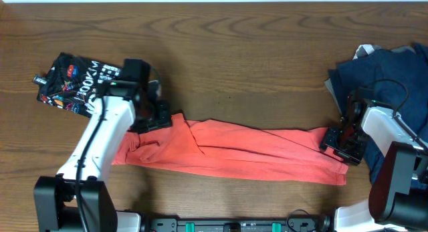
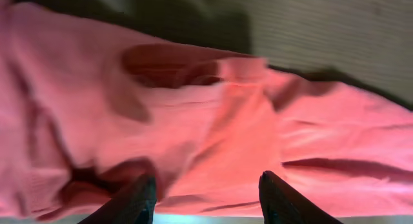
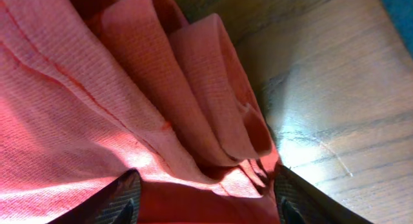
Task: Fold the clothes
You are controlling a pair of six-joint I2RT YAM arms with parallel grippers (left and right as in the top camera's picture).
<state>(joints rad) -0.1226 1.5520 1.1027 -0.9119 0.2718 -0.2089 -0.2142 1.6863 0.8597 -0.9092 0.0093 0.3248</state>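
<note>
The coral-red T-shirt [image 1: 254, 152] lies folded into a long strip across the front of the table. My left gripper [image 1: 155, 118] is at the strip's upper left end. In the left wrist view its fingers [image 2: 206, 198] are apart, with rumpled coral fabric [image 2: 258, 121] beneath them. My right gripper [image 1: 338, 142] is at the strip's right end. In the right wrist view its fingers [image 3: 206, 201] are wide apart around the layered edge of the fabric [image 3: 97, 88].
A folded black T-shirt with white lettering [image 1: 73, 81] lies at the back left, beside the left arm. A dark navy garment pile [image 1: 388, 71] lies at the right edge, behind the right arm. Bare wood table [image 1: 254, 58] shows behind the strip.
</note>
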